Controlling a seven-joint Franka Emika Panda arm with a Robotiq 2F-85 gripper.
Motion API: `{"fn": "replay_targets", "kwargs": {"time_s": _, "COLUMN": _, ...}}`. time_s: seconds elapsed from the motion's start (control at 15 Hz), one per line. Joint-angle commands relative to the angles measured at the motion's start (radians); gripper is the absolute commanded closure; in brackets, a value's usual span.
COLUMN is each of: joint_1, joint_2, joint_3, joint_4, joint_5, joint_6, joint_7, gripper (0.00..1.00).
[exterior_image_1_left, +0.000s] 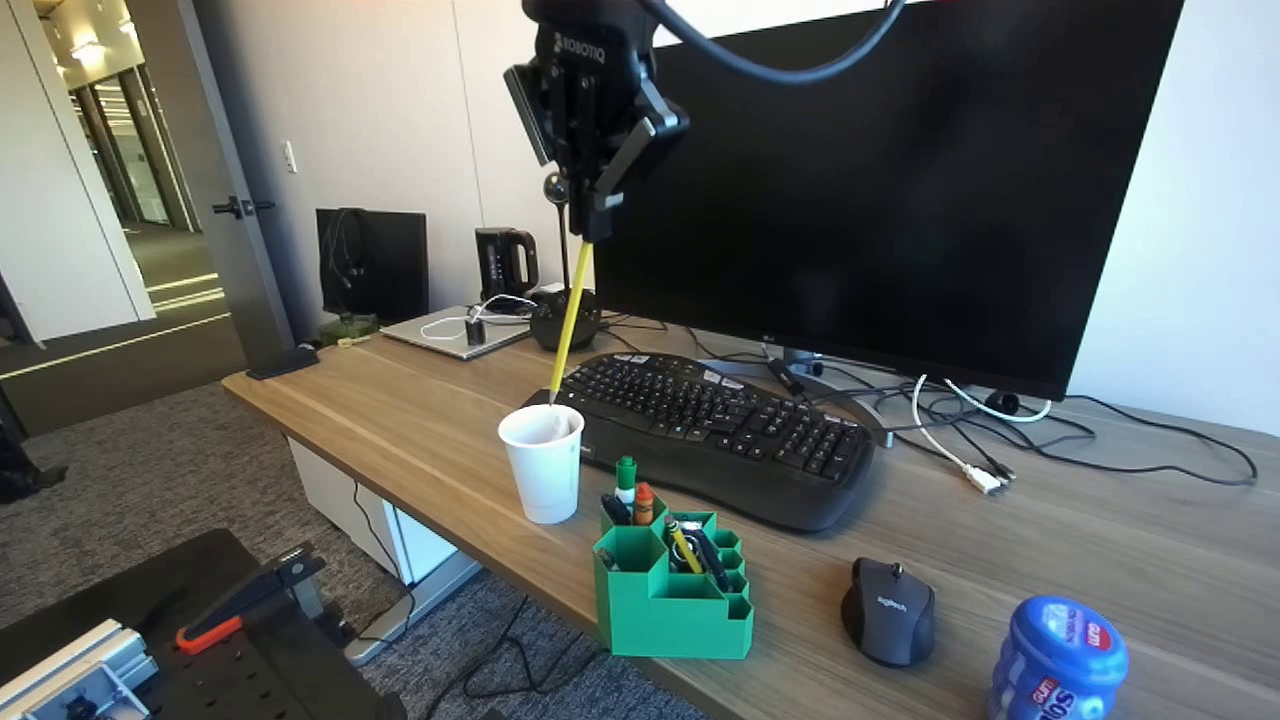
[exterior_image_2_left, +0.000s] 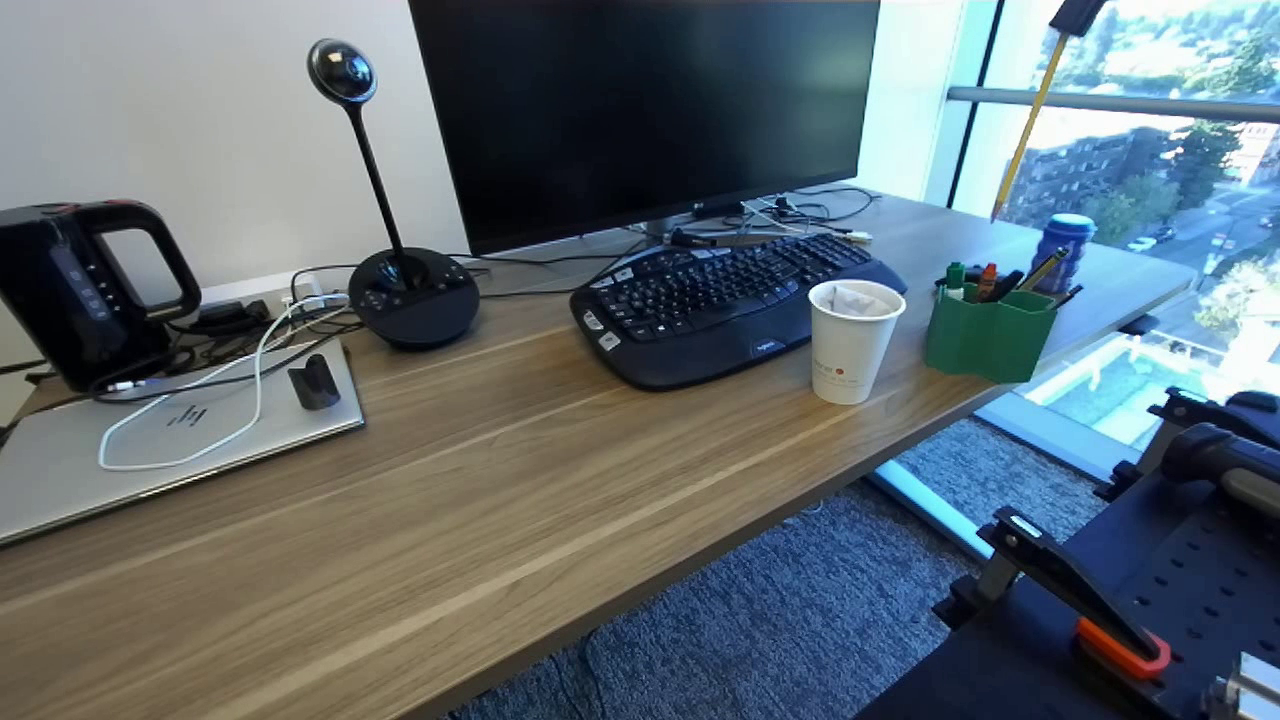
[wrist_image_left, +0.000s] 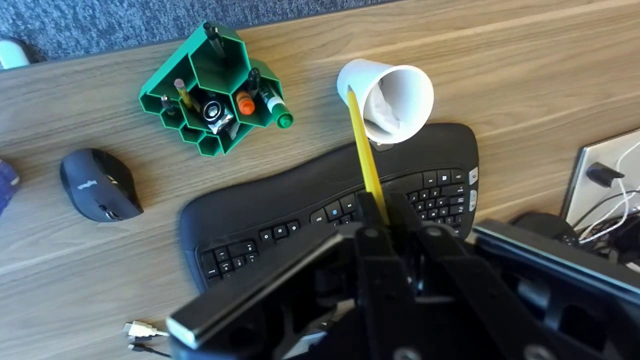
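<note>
A slender yellow wooden pencil (exterior_image_1_left: 570, 322) is gripped tip-down by the black two-fingered pincer (exterior_image_1_left: 596, 231), above the brown wood-grained counter (exterior_image_2_left: 500, 480) and clear of the tapered white paper cup (exterior_image_2_left: 848, 352). A mid-air hold is judged in hand; slow, steady movement seems required next.

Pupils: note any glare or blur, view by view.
Wrist view: the gripper looks soft toward the bottom edge; in an exterior view, the window is washed out near the top; in an exterior view, a corridor light glows brightly.
</note>
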Motion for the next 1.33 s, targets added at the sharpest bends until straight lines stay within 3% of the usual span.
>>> {"fn": "replay_targets", "kwargs": {"time_s": 0.0, "joint_1": 0.025, "joint_2": -0.044, "joint_3": -0.007, "joint_4": -0.04, "joint_5": 0.02, "joint_6": 0.013, "joint_7": -0.012, "gripper": 0.98}}
{"fn": "replay_targets", "kwargs": {"time_s": 0.6, "joint_1": 0.064, "joint_2": -0.112, "joint_3": 0.021, "joint_4": -0.05, "joint_5": -0.006, "joint_6": 0.001, "joint_7": 0.102, "gripper": 0.98}}
{"fn": "replay_targets", "kwargs": {"time_s": 1.27, "joint_1": 0.127, "joint_2": -0.099, "joint_3": 0.044, "joint_4": -0.055, "joint_5": 0.01, "joint_6": 0.183, "joint_7": 0.098, "gripper": 0.98}}
